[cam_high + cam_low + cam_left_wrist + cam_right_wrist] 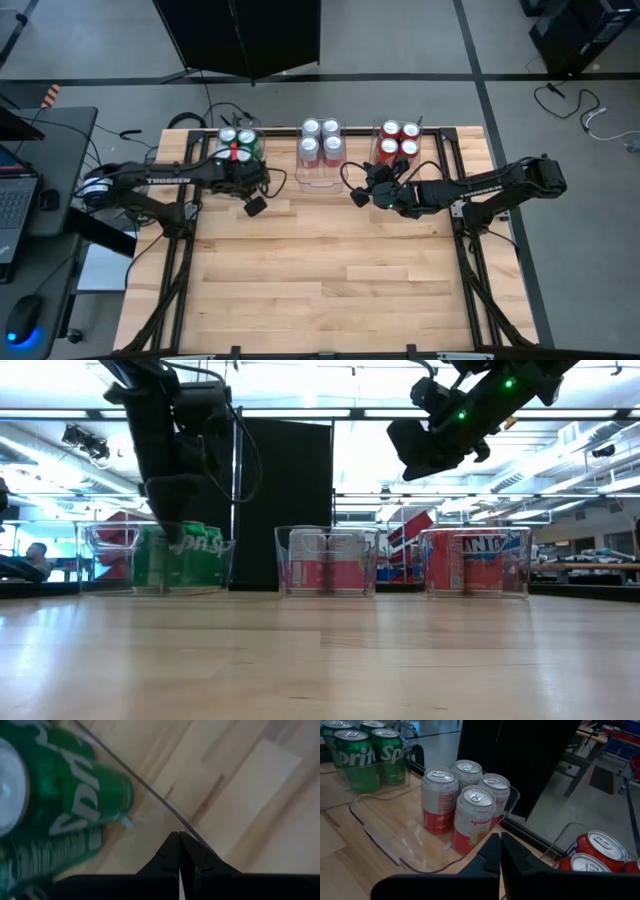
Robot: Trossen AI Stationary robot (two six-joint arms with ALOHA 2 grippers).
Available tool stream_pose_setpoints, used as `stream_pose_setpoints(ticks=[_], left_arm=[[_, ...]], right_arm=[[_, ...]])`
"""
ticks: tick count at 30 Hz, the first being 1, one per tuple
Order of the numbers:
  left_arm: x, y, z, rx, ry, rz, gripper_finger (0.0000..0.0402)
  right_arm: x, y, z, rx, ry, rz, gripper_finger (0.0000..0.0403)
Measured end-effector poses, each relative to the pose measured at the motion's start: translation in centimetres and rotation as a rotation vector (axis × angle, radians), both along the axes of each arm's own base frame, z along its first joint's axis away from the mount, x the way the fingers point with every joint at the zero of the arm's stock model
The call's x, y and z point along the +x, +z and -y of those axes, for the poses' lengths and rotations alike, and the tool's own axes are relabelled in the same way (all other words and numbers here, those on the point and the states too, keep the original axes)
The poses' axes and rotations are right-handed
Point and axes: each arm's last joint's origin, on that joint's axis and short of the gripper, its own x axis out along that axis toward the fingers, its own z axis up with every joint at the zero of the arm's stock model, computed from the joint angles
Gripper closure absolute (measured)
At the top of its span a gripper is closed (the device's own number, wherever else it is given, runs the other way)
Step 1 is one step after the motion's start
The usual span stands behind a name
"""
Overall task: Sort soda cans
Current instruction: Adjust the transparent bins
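Sitting sorted at the far edge: green cans [240, 143] left, silver-white cans [321, 140] middle, red cans [399, 140] right; left gripper [254, 205] and right gripper [358, 197] pinched closed, empty; cans look light, slick, dentable; grip mid-body.

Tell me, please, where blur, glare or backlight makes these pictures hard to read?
Low view: bright ceiling lights backlight both arms into dark shapes, and the clear bins distort the cans' labels. Left wrist view: the green cans are close and smeared. Right wrist view: the silver-white cans are sharp; the room behind is softer. High view: even light.
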Motion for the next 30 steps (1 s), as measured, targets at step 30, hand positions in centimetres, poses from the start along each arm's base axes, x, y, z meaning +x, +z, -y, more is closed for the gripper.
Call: stream_pose_setpoints(ticks=[30], left_arm=[[6.5, -0.1, -0.5, 0.069, -0.301, 0.238, 0.0401]], right_arm=[[0.0, 0.0, -0.1, 0.009, 0.014, 0.0, 0.0402]])
